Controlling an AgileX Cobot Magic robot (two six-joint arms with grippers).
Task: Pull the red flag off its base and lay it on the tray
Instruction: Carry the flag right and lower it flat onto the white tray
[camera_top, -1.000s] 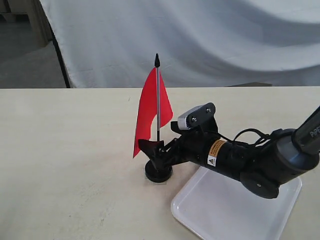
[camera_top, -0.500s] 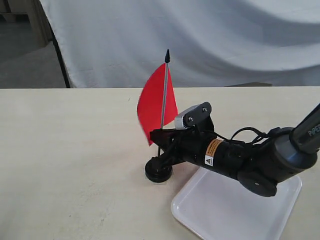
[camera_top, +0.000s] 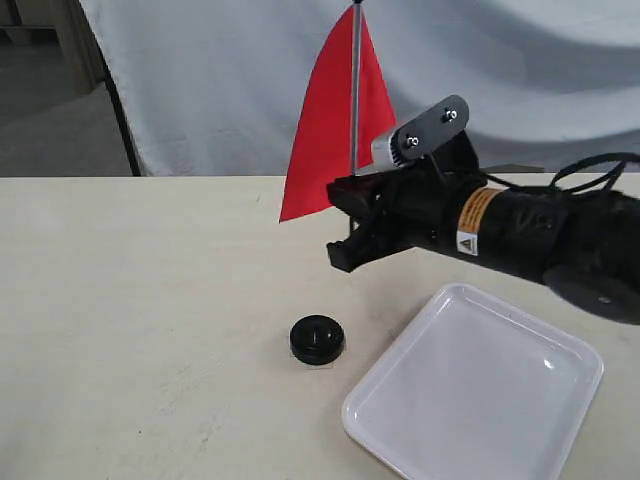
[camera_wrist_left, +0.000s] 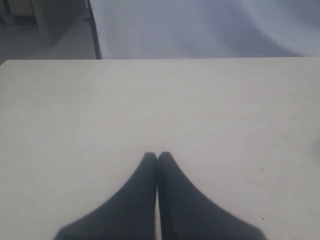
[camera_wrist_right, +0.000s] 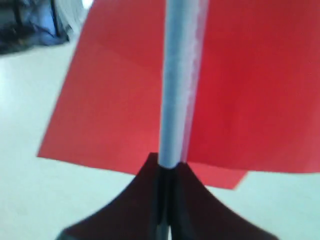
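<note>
The right gripper (camera_top: 352, 225) is clamped tight on the thin pole of the red flag (camera_top: 335, 130), low on the pole just under the cloth. In the right wrist view its two dark fingertips (camera_wrist_right: 150, 172) press against the grey shaft from either side, with the red cloth spreading behind them. The grip sits low, probably so the cloth hangs free and the pole stays upright in the air (its top runs out of the exterior view, so the tip is not visible).

The flag is fully clear of the base (camera_top: 317, 339). This small black disc sits alone on the pale table (camera_top: 150, 300), below the gripper and slightly to its left. The white tray (camera_top: 480, 395) lies just beside the base, to its right, and holds nothing. The pull looks done. What remains, by my reading, is to carry the flag over the tray, tip the pole flat and let go.

The left gripper (camera_wrist_left: 157, 156) has its fingers pressed together on nothing, over bare table. It appears only in its own wrist view.
</note>
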